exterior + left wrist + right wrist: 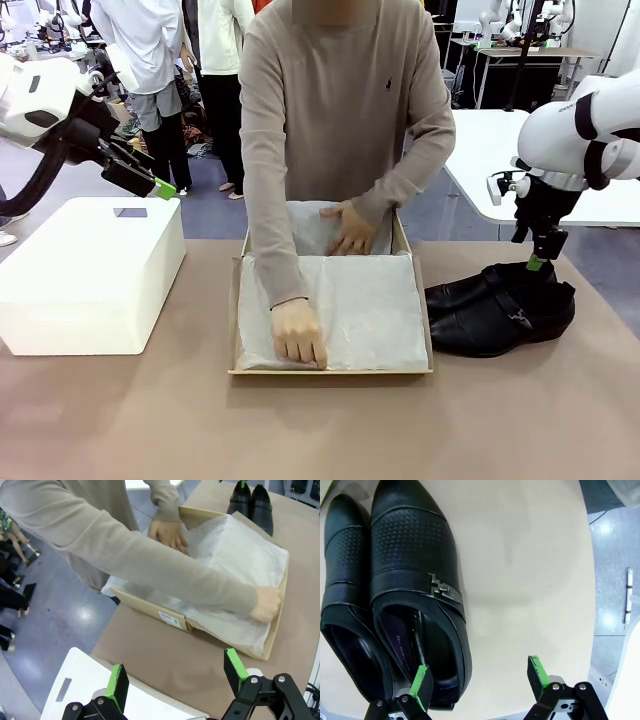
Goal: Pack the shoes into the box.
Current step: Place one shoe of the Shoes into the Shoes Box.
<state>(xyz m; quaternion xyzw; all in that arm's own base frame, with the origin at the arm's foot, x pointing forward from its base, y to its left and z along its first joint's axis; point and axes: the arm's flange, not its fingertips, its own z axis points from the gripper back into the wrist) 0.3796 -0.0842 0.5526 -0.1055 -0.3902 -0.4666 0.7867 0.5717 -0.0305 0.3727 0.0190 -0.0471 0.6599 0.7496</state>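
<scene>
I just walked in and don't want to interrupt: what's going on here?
A person is pressing the white tissue paper flat inside the box, one hand at its near edge, the other hand at its far end. The shoes lie side by side on the table beside the box, not yet packed. The right gripper is open over their heel end; the left gripper is open, raised above the white box.

Person's hands (300, 335) and sleeves (268, 210) lie across box (330, 371), blocking entry; table (320, 430) before box, beside shoes (500, 310) free.

The shoes (415, 555) carry insole print beginning "DE"; the rest is illegible.
</scene>
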